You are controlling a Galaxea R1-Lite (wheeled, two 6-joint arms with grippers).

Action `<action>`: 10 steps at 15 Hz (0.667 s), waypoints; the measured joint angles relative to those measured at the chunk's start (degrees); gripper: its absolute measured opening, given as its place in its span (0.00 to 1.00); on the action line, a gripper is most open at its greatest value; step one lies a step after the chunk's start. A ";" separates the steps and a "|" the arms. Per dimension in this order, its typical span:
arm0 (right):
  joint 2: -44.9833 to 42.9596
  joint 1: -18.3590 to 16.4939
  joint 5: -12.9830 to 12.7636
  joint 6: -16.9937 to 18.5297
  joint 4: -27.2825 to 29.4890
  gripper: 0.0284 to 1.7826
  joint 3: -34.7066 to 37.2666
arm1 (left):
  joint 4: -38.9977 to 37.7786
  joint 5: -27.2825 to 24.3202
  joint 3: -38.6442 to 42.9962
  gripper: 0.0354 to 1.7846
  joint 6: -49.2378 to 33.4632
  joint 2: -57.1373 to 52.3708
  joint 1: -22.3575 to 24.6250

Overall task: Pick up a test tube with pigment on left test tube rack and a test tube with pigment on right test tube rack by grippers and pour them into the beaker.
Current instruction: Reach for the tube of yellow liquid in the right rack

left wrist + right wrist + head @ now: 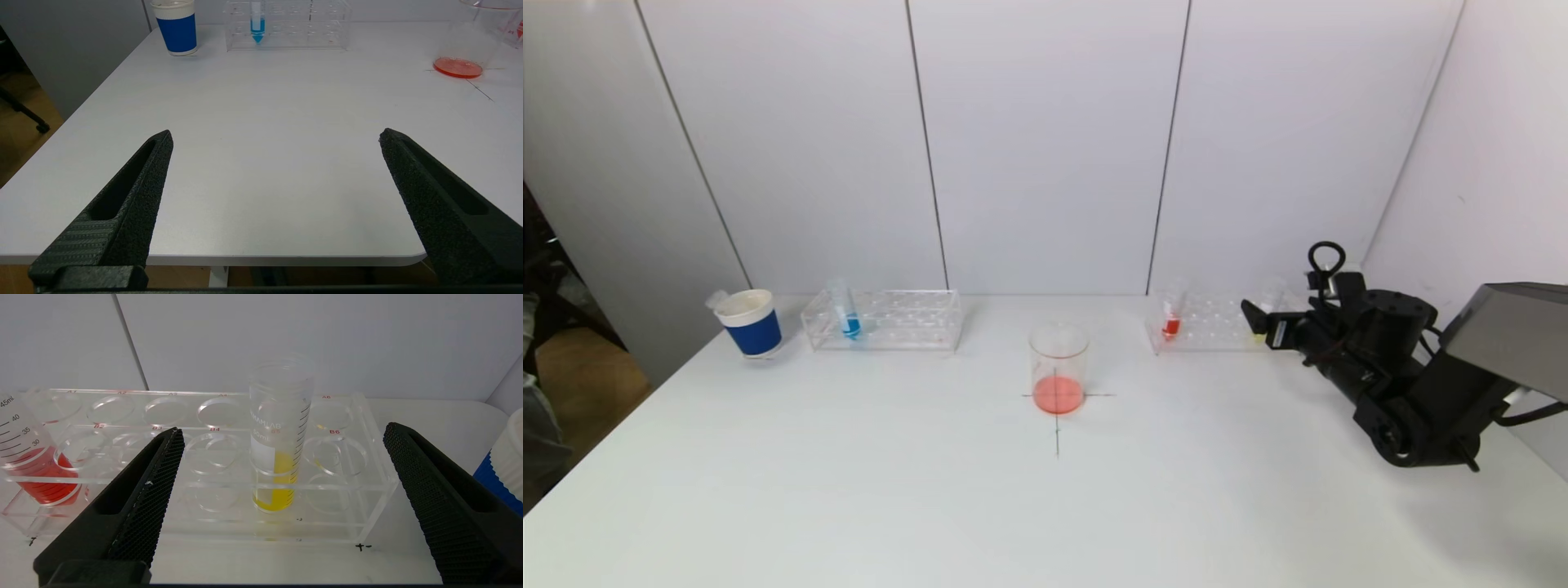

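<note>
While I hold the right gripper (282,433) spread wide just in front of the right test tube rack (367,465), the yellow tube (278,457) stands upright in the rack between its fingers, with the red tube (36,465) at the rack's far end. My right arm (1380,367) reaches low over the table (849,490). My left gripper (276,136) hangs wide open at the near edge, well apart from the blue tube (256,24) and beaker (1058,367).

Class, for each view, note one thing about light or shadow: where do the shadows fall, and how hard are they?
Head view: even light, a faint soft shadow beside the right gripper. Left wrist view: the beaker casts a pale shadow on the table. Right wrist view: the yellow tube is evenly lit, with no hard shadow.
</note>
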 joint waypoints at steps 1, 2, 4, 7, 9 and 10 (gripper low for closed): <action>0.09 0.02 0.02 -0.02 0.00 0.99 -0.17 | -0.02 0.00 0.00 0.99 0.00 0.02 0.00; 0.15 -0.04 0.02 -0.04 0.02 0.99 -0.26 | -0.02 0.01 0.00 0.99 0.00 0.02 0.00; 0.26 -0.02 0.02 -0.06 0.11 0.99 -0.45 | 0.00 0.01 0.00 0.99 0.00 0.02 0.00; 0.39 -0.02 0.02 -0.06 0.32 0.99 -0.98 | 0.00 0.04 0.00 0.99 0.00 0.02 0.00; 0.55 0.00 0.02 -0.06 0.49 0.99 -1.41 | -0.02 0.01 0.00 0.99 0.00 0.02 0.00; 0.63 0.02 0.02 -0.06 0.52 0.99 -1.72 | -0.02 0.01 0.00 0.99 0.00 0.02 0.00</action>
